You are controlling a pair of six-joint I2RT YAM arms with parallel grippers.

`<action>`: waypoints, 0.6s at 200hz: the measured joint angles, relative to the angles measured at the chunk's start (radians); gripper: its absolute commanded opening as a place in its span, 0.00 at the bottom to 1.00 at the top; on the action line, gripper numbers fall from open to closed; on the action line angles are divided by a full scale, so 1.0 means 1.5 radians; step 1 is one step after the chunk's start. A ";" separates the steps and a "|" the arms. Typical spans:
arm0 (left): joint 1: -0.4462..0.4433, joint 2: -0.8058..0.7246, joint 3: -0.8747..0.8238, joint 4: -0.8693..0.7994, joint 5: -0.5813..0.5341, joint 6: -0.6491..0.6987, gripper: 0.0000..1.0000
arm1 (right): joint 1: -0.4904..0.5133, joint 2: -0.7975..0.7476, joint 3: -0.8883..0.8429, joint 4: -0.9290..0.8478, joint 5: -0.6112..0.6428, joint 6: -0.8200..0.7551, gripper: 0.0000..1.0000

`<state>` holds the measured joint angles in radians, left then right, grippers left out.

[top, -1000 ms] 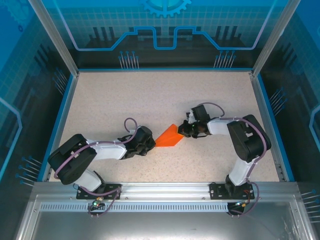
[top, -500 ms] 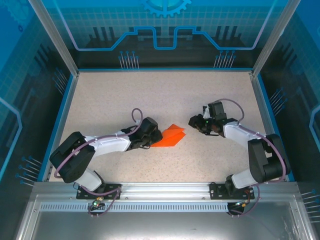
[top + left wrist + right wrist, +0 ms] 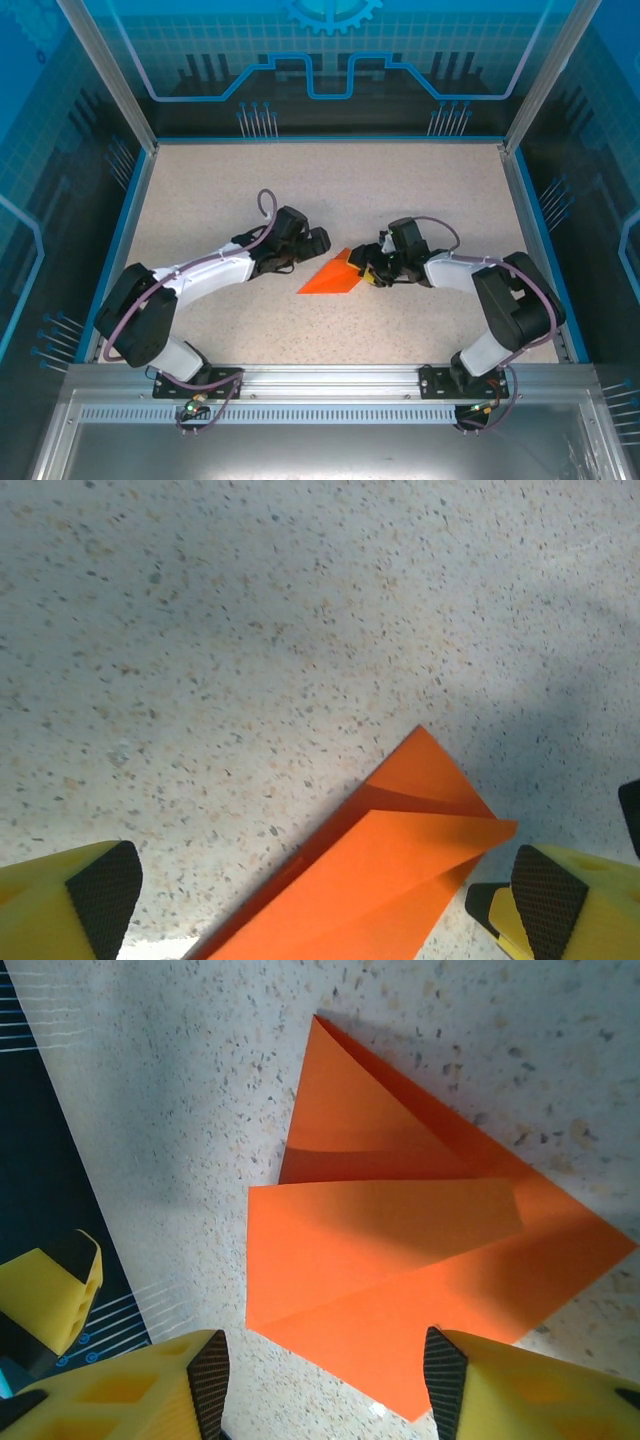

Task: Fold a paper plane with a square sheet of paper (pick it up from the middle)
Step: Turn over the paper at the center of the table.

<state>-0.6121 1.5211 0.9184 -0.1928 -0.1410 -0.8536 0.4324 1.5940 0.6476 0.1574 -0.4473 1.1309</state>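
The orange sheet of paper (image 3: 330,276) lies flat on the speckled table (image 3: 250,190), folded into a pointed wedge with overlapping flaps. My left gripper (image 3: 312,243) hovers just beyond the paper's far-left side, open, nothing between its fingers. In the left wrist view the paper (image 3: 390,870) reaches up between the wide-apart pads (image 3: 100,890) of that gripper (image 3: 320,895). My right gripper (image 3: 368,270) is at the wedge's broad right end. In the right wrist view that gripper (image 3: 325,1375) is open, its fingers (image 3: 445,1370) straddling the near edge of the paper (image 3: 400,1260) without pinching it.
A blue rim (image 3: 130,200) and clear walls enclose the table on three sides. A metal rail (image 3: 330,380) carrying both arm bases runs along the near edge. A dark strip (image 3: 30,1160) borders the table in the right wrist view.
Both grippers have opened and let go of the paper, which now lies on the table. The left gripper moved away toward the far side. The right gripper swung out, then returned to the paper's right end.
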 measured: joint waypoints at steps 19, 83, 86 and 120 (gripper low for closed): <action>0.015 0.000 0.000 -0.001 0.005 0.000 0.99 | 0.001 0.018 0.001 0.014 0.001 0.015 0.54; 0.031 0.000 -0.002 -0.005 0.028 0.000 0.99 | 0.014 0.082 0.011 0.127 -0.009 0.032 0.42; 0.032 0.000 -0.003 -0.005 0.029 0.000 0.99 | 0.014 0.084 0.011 0.133 -0.010 0.032 0.41; 0.057 0.000 -0.018 -0.001 0.057 0.000 0.98 | 0.024 0.094 0.011 0.182 -0.016 0.028 0.35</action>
<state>-0.5270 1.5211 0.8913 -0.1940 -0.0551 -0.8536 0.4686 1.7351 0.6636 0.4305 -0.4717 1.1736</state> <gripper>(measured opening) 0.986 0.363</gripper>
